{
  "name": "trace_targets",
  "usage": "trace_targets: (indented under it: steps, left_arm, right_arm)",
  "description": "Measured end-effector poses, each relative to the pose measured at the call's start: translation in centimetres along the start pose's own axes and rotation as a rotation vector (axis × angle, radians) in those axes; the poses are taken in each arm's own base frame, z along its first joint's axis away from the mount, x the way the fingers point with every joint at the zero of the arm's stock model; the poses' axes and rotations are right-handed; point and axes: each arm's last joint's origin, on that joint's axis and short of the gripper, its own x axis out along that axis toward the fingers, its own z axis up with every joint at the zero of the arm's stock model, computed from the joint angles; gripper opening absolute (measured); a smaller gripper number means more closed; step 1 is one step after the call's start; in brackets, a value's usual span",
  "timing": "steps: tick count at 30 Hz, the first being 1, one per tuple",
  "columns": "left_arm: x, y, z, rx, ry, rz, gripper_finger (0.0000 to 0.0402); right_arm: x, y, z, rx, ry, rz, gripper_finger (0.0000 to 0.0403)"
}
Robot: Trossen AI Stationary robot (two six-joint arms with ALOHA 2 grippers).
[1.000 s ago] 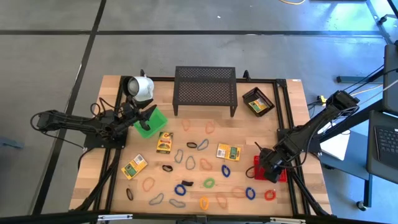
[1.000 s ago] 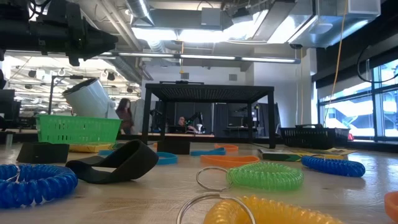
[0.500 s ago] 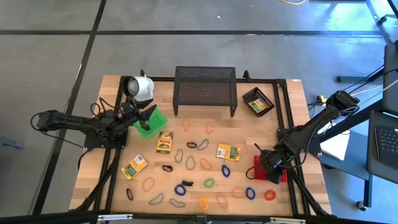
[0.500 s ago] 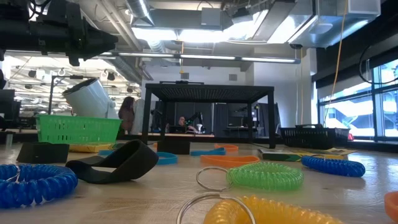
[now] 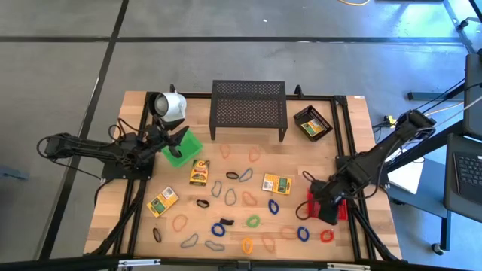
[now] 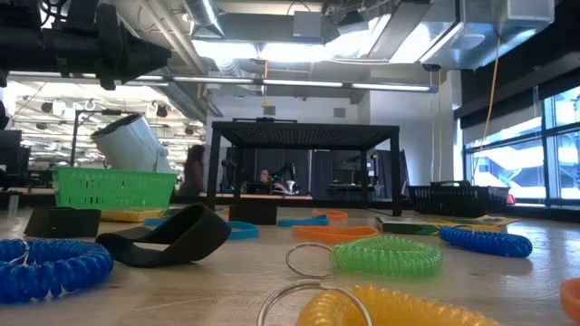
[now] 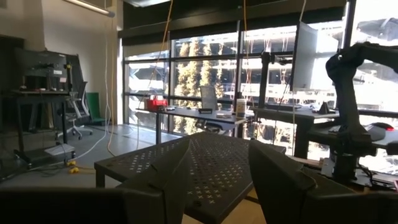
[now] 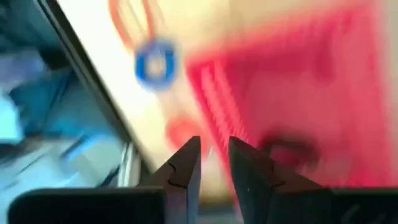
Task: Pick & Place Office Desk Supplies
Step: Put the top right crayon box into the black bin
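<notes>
Many small coiled loops lie spread over the wooden table, among them a blue one [image 5: 218, 228], a green one [image 5: 253, 221] and a red one [image 5: 326, 235]. Three yellow boxes [image 5: 199, 172] [image 5: 162, 201] [image 5: 276, 184] lie flat among them, and one [image 5: 314, 128] sits in a black tray. My right gripper [image 5: 328, 209] [image 8: 214, 149] hangs over the red basket [image 5: 312, 202], pointing down, with a narrow gap and nothing between its fingers. A dark blurred shape [image 8: 289, 149] lies in that basket. My left gripper [image 5: 181, 137] [image 7: 219, 162] waits open above the green basket [image 5: 181, 150].
A black mesh shelf [image 5: 248, 109] stands at the far middle, with a white lamp head to its left and the black tray [image 5: 301, 117] to its right. Black rails run along both table sides. In the low view, loops [image 6: 385, 255] lie close to the near edge.
My right gripper has risen above the red basket and rolled a little at the wrist.
</notes>
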Motion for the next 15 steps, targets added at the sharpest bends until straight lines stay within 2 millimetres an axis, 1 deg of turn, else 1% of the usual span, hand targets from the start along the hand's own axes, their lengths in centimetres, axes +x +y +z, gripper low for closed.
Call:
trace_targets:
  steps: [3,6,9,15]
  left_arm:
    - [0.0,0.0,0.1,-0.031,-0.007,0.001,0.0157]
    - [0.0,0.0,0.1,-0.085,-0.007,-0.001,0.0157]
    - [0.0,0.0,0.0,-0.124,-0.003,-0.001,0.0157]
    - [0.0,0.0,0.0,-0.174,0.004,-0.002,0.0157]
  right_arm:
    - [-1.0,0.3,1.2,-0.107,-0.243,-0.085,0.0080]
    - [-1.5,-0.1,2.6,-0.108,-0.404,-0.159,0.0083]
    - [-1.7,-0.8,4.1,-0.022,-0.461,-0.184,0.0089]
    - [-1.0,-1.9,6.7,0.129,-0.454,-0.192,0.0109]
